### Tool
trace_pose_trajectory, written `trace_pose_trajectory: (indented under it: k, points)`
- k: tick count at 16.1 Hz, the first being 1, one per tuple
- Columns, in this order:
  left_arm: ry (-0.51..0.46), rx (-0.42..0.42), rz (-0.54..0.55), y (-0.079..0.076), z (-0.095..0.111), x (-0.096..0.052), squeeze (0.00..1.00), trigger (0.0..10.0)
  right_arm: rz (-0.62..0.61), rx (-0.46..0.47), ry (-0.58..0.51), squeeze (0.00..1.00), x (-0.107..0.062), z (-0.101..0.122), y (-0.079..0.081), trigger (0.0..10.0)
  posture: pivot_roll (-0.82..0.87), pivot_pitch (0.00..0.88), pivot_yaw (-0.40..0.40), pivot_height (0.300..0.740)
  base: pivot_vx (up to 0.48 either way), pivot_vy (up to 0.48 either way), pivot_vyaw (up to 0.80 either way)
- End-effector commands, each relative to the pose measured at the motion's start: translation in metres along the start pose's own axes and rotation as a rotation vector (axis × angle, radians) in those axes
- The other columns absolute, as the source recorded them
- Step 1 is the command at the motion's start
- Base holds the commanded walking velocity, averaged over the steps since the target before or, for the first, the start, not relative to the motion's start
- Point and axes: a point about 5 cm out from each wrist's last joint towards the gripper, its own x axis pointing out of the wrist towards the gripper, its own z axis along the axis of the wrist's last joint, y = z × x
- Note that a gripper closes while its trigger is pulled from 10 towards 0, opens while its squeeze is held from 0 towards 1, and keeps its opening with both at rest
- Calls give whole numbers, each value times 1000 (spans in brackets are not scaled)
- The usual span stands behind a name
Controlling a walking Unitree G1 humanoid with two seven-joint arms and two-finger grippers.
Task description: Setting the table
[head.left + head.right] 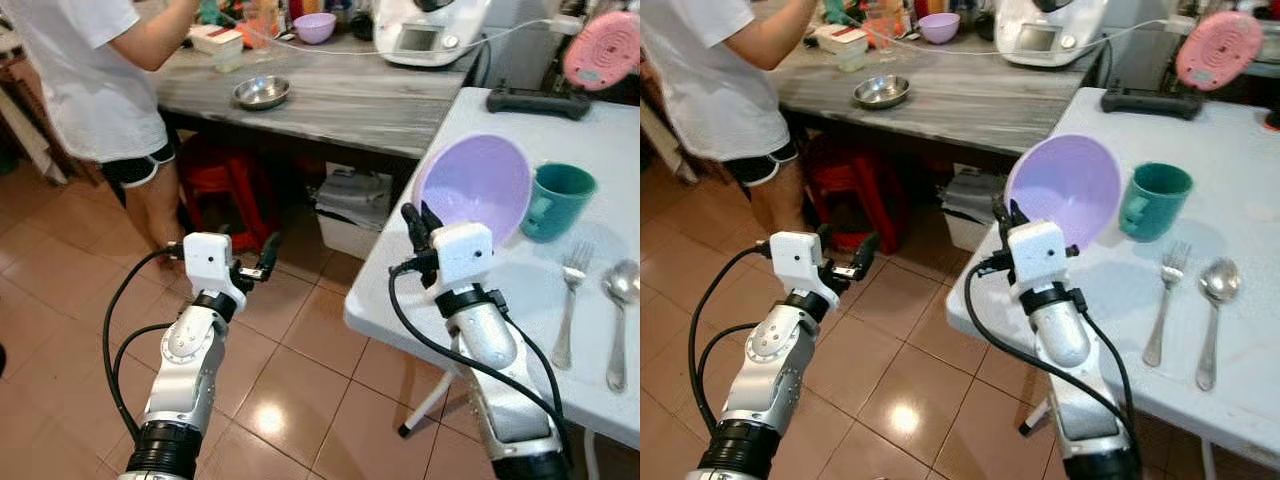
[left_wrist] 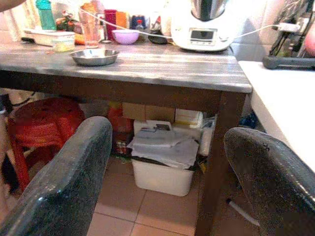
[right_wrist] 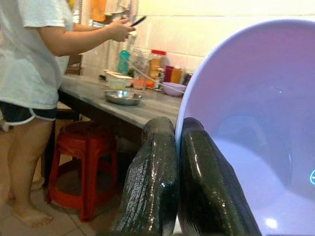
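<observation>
Right end effector clamped on tilted purple bowl, not yet set down; teal mug, fork, spoon placed at 3 o'clock; left end effector released, idle.

White table: near edge bare, passable. Tilted lavender bowl blocks the left side; teal mug just beside it, fork and spoon further right. Floor lane between tables open; red stool, white bin and person crowd the wooden counter.
</observation>
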Motion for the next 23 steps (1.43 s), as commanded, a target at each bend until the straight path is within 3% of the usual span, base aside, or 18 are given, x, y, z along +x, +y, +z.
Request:
trace_pose_trajectory:
  k: [1,9,13,23]
  points:
    - [1,-8,3,2,-1,0,0,10000,-12,5,-6,0,-2,6,1,10000,-131,12,126,740,0,0,-800]
    - [-9,-16,4,2,-1,1,0,10000,0,-3,15,0,0,6,4,10000,-126,9,120,740,0,0,-780]
    - [-12,-24,-3,-1,-2,1,0,10000,-7,18,11,0,-1,7,6,10000,-131,11,118,740,0,267,-113]
    - [-9,-25,-10,-3,-4,1,0,10000,-10,13,13,0,0,7,4,10000,-131,8,111,740,0,305,-800]
